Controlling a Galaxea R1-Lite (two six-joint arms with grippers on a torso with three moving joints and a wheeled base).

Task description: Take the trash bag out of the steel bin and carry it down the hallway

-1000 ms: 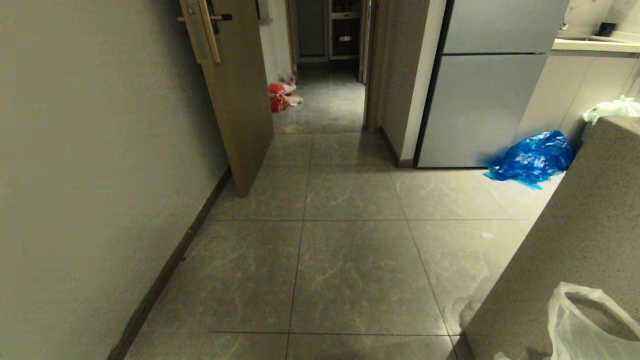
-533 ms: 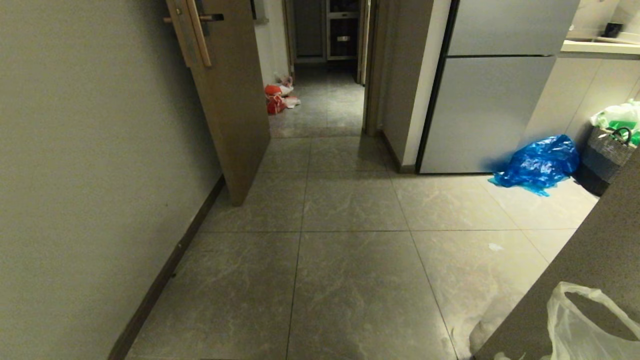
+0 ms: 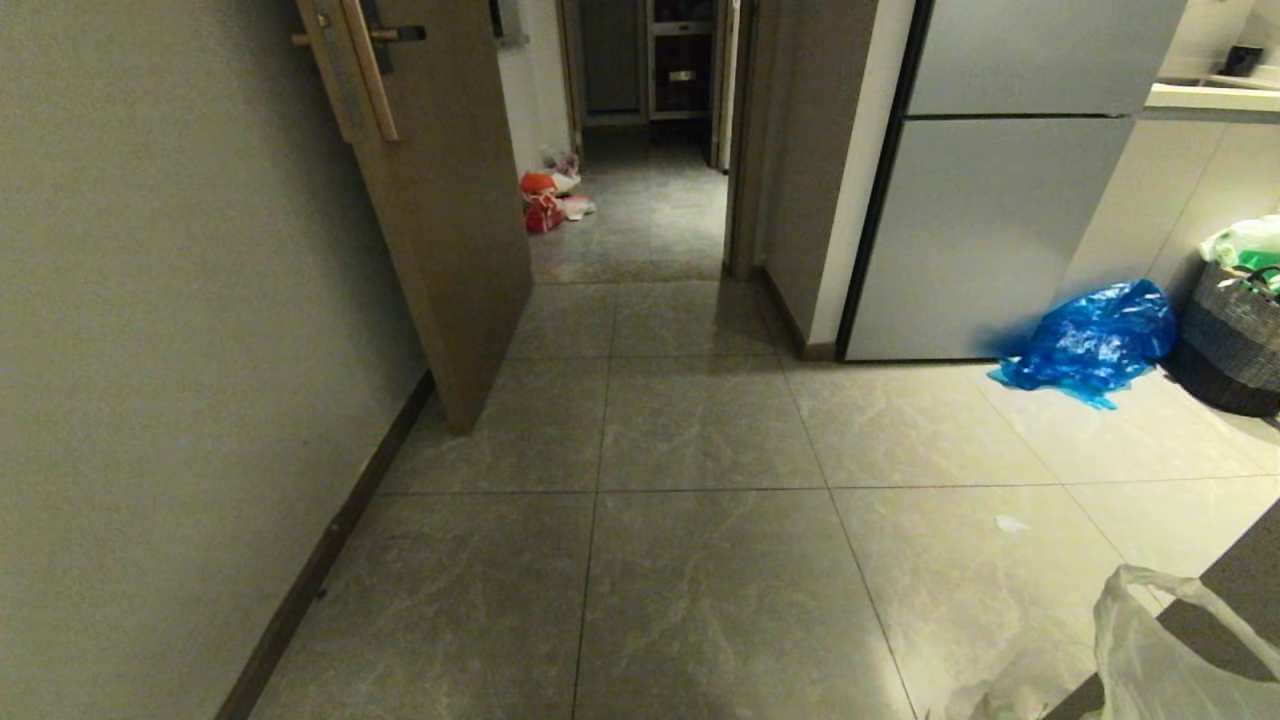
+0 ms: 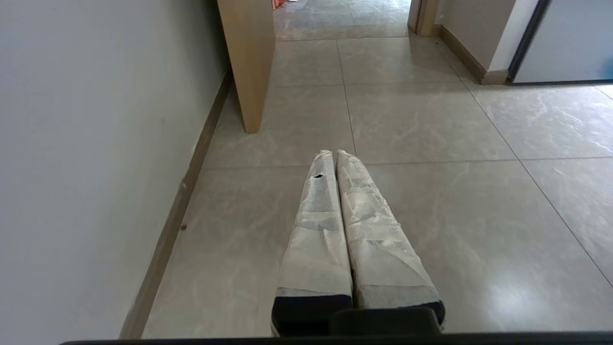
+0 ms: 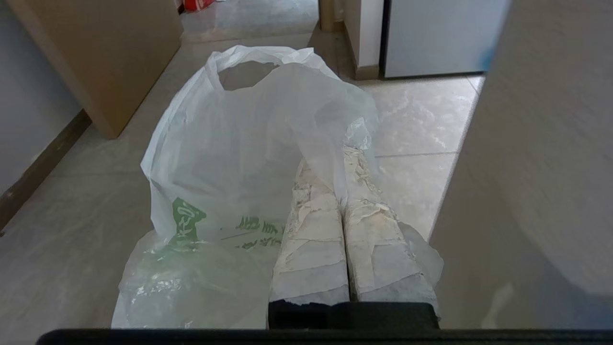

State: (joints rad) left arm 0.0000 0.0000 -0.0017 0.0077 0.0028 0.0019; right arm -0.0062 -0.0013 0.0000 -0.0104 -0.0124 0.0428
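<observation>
The trash bag (image 5: 230,158), thin whitish plastic with green printing, hangs from my right gripper (image 5: 330,160), whose taped fingers are shut on a fold of its plastic near the rim. Its handle loop stands up ahead of the fingers. In the head view only a corner of the trash bag (image 3: 1140,660) shows, at the lower right. My left gripper (image 4: 334,154) is shut and holds nothing, held low over the grey marbled tiles of the hallway (image 3: 700,450). The steel bin is out of view.
An open brown door (image 3: 440,200) juts from the left wall. A grey fridge (image 3: 1000,230), a blue bag (image 3: 1090,345) and a dark basket (image 3: 1235,330) stand at the right. A red-orange bag (image 3: 540,200) lies beyond the door. A beige wall corner (image 5: 541,167) is close on my right.
The whole head view has shifted: the beige corner on the right has slid almost out of the picture and the basket has come into view. The bag stays in the right gripper.
</observation>
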